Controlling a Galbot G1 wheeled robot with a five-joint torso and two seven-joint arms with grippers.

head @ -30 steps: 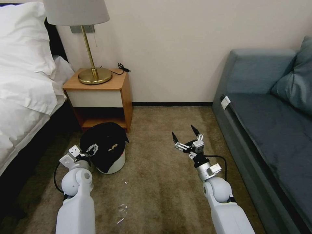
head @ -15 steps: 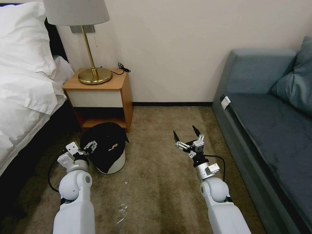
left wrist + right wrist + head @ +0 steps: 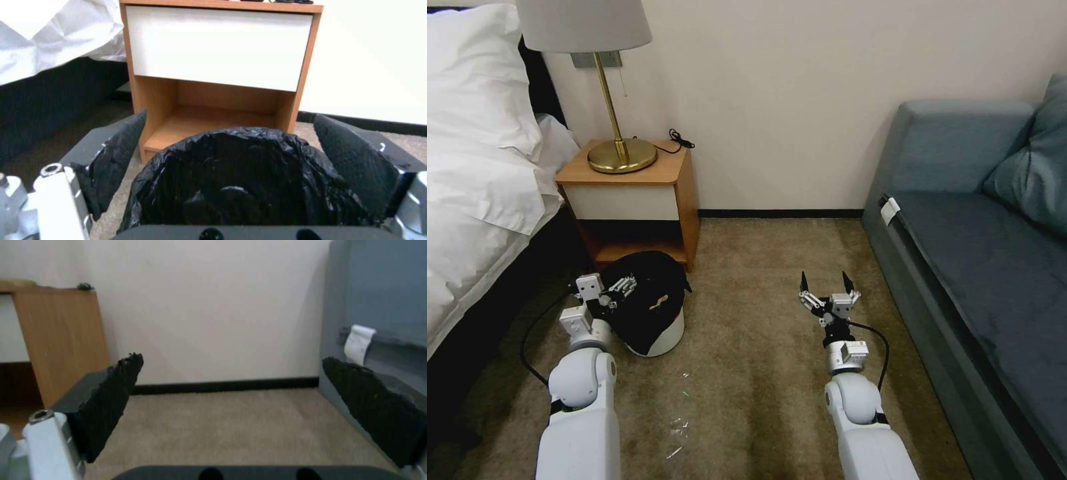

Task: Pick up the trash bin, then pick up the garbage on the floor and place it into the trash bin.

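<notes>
Where carpet [image 3: 760,373] meets nightstand [image 3: 634,193] | trash bin [image 3: 650,313] stands, seemingly upright

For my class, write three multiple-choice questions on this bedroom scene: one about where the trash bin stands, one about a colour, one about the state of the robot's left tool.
1. Where does the trash bin stand?
A. On the sofa
B. On the carpet in front of the nightstand
C. On the bed

2. What colour is the bag liner in the bin?
A. Black
B. Blue
C. Yellow

3. How is the left tool set?
A. Shut on the lamp
B. Open, one finger on either side of the bin
C. Shut on the liner

Answers:
1 B, the head view shows it on the floor before the nightstand.
2 A, the liner is black.
3 B, the left wrist view shows the fingers spread.
</notes>
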